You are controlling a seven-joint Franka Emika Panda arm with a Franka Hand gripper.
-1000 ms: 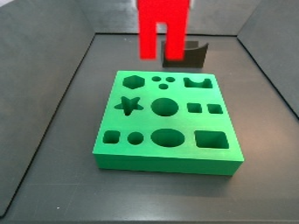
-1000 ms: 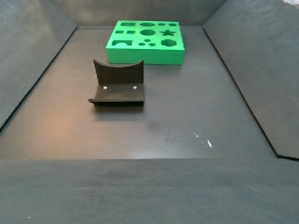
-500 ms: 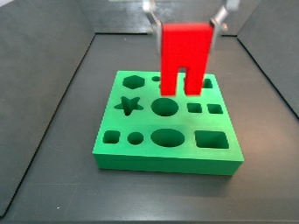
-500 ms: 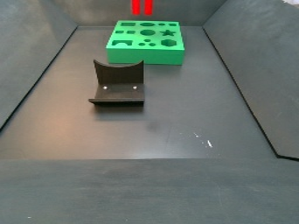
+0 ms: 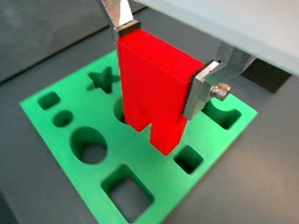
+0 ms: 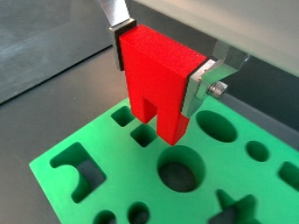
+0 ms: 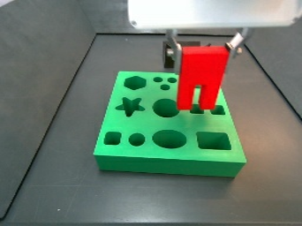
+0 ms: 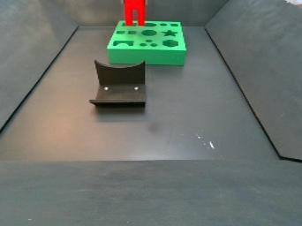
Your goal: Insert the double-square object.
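Note:
My gripper (image 7: 202, 44) is shut on the double-square object (image 7: 200, 72), a bright red block held upright with its two legs pointing down. It hangs just above the green board (image 7: 169, 154), over the pair of small square holes (image 7: 207, 109) at the board's right side. Both wrist views show the silver fingers (image 5: 204, 87) clamping the block's solid top (image 6: 158, 66), with its legs close above the square holes (image 6: 143, 135). In a side view the red block (image 8: 134, 11) shows above the far edge of the board (image 8: 147, 48).
The dark fixture (image 8: 118, 85) stands on the floor apart from the board, nearer that camera. The board has several other holes: a star (image 7: 130, 107), a hexagon (image 7: 134, 83), circles and an oval (image 7: 170, 138). Grey walls enclose the floor.
The gripper has come down and moved right with the red block, from over the board's back middle to just over the two square holes.

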